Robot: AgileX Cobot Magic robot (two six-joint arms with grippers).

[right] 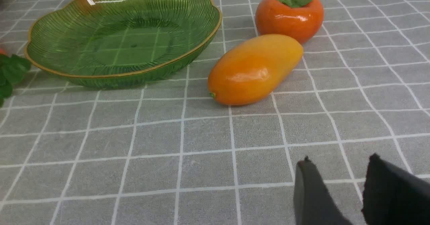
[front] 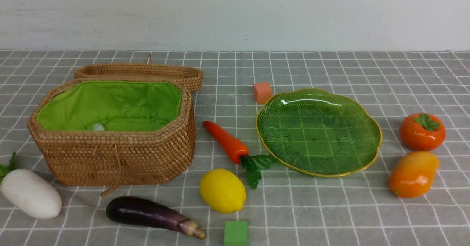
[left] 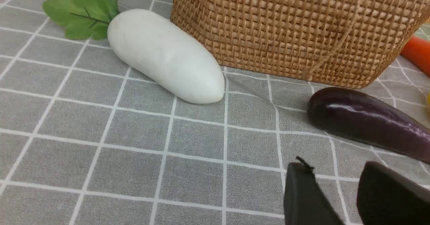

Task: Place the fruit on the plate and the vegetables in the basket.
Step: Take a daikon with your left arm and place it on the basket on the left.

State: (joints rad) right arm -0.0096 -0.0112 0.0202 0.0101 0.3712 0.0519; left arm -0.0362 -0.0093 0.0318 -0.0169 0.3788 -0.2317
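basket (front: 110,158) on the left, lid (front: 139,71) folded back behind it, so it's open for loading; no veg inside. green glass plate (front: 319,132) right of centre, no fruit on it. radish (front: 31,194) lies at the basket's front-left corner, just beside the wall. eggplant (front: 147,213) on the cloth in front of the basket, apart from it. carrot (front: 226,142) between basket and plate, its leaves at the plate rim, touching or under, can't tell which. mango (front: 414,173) and persimmon (front: 422,132) right of the plate, close together; lemon (front: 223,190) in front of the carrot. orange cube (front: 262,92) behind the plate, green cube (front: 235,233) at the near edge: distractors, leave them. left gripper (left: 336,171) near the eggplant, jaws parted a little, holding nothing; right gripper (right: 339,168) the same, facing the mango. my read: nothing sorted, first pick pending. next: right widens, straddles the mango across its short axis, lifts it over the rim; left does likewise with eggplant or radish
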